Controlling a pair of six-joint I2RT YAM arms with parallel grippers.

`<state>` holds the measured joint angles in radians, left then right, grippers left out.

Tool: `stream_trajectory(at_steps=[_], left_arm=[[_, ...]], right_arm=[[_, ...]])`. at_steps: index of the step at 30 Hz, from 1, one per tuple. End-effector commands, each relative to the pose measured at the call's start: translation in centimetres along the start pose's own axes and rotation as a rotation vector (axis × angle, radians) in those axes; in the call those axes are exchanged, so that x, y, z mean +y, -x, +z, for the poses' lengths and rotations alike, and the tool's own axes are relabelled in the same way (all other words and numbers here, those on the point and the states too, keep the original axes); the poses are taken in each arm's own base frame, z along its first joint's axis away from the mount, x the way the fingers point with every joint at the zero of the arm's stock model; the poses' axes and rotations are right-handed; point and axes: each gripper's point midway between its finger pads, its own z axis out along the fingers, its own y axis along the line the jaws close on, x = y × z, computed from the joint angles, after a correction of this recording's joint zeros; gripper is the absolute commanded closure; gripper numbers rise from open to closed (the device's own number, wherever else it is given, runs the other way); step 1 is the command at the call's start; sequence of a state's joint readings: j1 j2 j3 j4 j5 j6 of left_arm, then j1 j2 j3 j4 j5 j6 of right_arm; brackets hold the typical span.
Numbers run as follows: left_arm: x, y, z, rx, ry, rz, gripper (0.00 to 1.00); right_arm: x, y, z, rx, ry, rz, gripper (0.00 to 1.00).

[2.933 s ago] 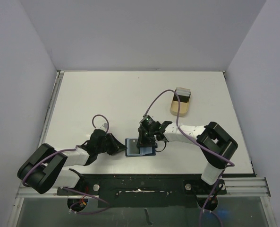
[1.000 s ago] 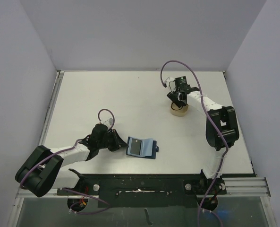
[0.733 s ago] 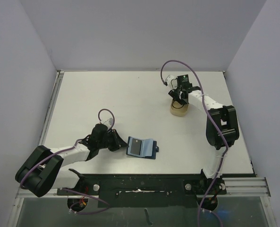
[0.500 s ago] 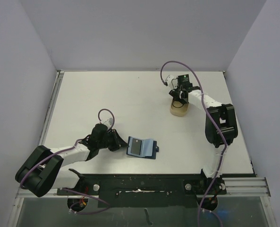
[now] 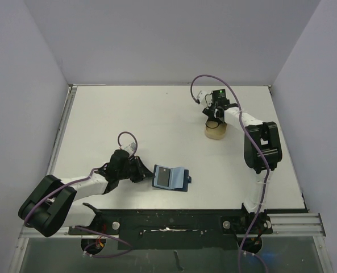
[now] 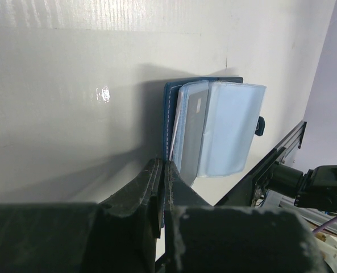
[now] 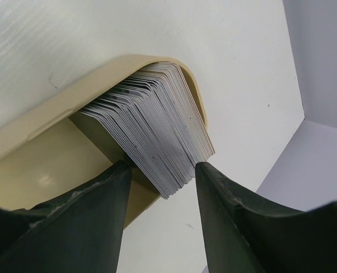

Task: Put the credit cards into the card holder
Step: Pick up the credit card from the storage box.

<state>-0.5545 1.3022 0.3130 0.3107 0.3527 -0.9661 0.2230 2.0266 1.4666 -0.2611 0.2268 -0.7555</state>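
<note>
Surface: white, carries everything; both arms bolted at its near edge.
Dish: tan oval tray, far-right of surface, well apart from the holder. Wrist view shows it packed w/ a fanned stack of credit cards standing on edge.
Right tool: down over the dish, fingers spread, one either side of the card stack's near end. Nothing pinched yet.
Card holder: lies open near the front edge, pale blue inside up. One grey card already sits in a pocket, per left wrist view.
Left tool: low on the surface just beside the holder's left edge, fingers closed, pinching that edge. Looks like it's there to brace it.
Step in hand: fetching the next card from the dish; task looks early, w/ many cards left.
Next move calls for: separating one card from the stack, not a clump, then closing on its edges and lifting straight out. Thin, slick, tightly packed, so prob. fiddly.
</note>
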Motion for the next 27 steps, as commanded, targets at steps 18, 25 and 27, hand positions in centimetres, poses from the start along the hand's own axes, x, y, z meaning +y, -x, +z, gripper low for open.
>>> stream_trajectory(at_steps=[18, 25, 27], left_arm=[[-1.5, 0.7, -0.1, -0.033, -0.067, 0.010, 1.00], [-1.5, 1.1, -0.1, -0.048, -0.056, 0.005, 1.00], [-1.3, 1.1, -0.1, -0.049, -0.047, 0.003, 1.00]], right_arm=[[-4.7, 2.9, -2.6, -0.110, -0.099, 0.016, 0.93], [-2.0, 3.4, -5.8, -0.142, 0.037, 0.075, 1.00], [-1.0, 3.6, -6.9, -0.148, 0.063, 0.083, 1.00]])
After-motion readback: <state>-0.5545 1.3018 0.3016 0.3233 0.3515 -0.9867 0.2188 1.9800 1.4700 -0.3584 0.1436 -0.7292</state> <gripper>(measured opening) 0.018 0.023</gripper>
